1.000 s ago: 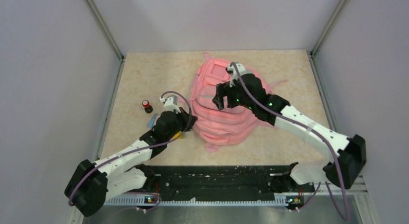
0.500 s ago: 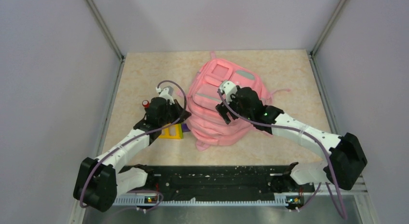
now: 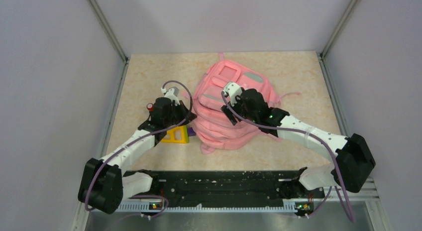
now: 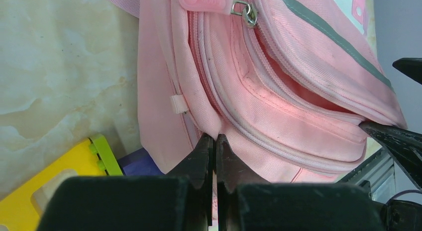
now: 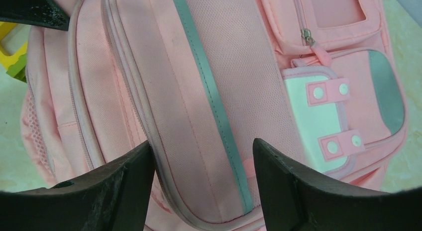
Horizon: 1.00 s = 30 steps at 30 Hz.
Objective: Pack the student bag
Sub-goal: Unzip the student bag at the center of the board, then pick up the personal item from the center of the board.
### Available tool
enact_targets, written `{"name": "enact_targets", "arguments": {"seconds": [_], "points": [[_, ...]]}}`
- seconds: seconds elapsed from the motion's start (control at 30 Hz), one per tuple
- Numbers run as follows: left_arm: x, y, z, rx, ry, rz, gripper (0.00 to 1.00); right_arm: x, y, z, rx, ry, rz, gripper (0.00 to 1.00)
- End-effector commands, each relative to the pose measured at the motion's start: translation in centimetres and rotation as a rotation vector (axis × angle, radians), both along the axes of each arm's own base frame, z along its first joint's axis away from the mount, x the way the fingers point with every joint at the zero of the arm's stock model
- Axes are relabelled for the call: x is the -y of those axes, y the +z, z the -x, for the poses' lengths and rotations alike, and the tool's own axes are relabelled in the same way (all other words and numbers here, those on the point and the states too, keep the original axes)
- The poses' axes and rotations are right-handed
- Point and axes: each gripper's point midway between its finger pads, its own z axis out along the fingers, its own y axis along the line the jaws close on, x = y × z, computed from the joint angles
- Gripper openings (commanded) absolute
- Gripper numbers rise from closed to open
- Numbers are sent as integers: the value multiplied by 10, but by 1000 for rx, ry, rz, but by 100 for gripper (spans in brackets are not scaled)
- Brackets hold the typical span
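The student bag [image 3: 219,134] is a big pink backpack lying mid-table, front pockets up. My left gripper [image 3: 187,120] is at its left edge. In the left wrist view it [image 4: 215,139] is shut on a fold of pink fabric just below the zip seam. A pink zip pull [image 4: 206,0] lies further up that seam. My right gripper [image 3: 230,111] hovers over the bag's front. In the right wrist view it [image 5: 203,156] is open, its fingers [image 5: 124,181] spread either side of a pocket panel with a grey strip [image 5: 209,91].
A yellow block with a green edge [image 3: 175,135] and a purple piece [image 3: 191,132] lie by the bag's left side, partly under it. A small red-capped item [image 3: 150,106] stands further left. Grey walls enclose the table, and a black rail [image 3: 224,183] runs along its near edge.
The left gripper pulled the bag's edge to the left, uncovering more of the yellow block. The bag shifted. The right gripper came down over the bag's front.
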Motion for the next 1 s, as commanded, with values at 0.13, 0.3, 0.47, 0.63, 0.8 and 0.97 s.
{"name": "enact_targets", "arguments": {"seconds": [0.13,0.3,0.47,0.63,0.8,0.97], "points": [[-2,45,-26,158,15,9,0,8,56,-32,175,-150,-76,58],[-19,45,-29,157,75,-74,0,13,62,-33,190,-181,-94,7],[-71,35,-25,120,284,-230,53,20,67,-28,191,-215,-138,0],[-129,28,-19,98,491,-307,78,17,60,-22,166,-192,-155,0],[-170,21,-31,64,623,-317,82,12,58,-17,149,-159,-177,0],[-199,14,-58,21,684,-289,85,10,57,-11,133,-133,-197,0]]}}
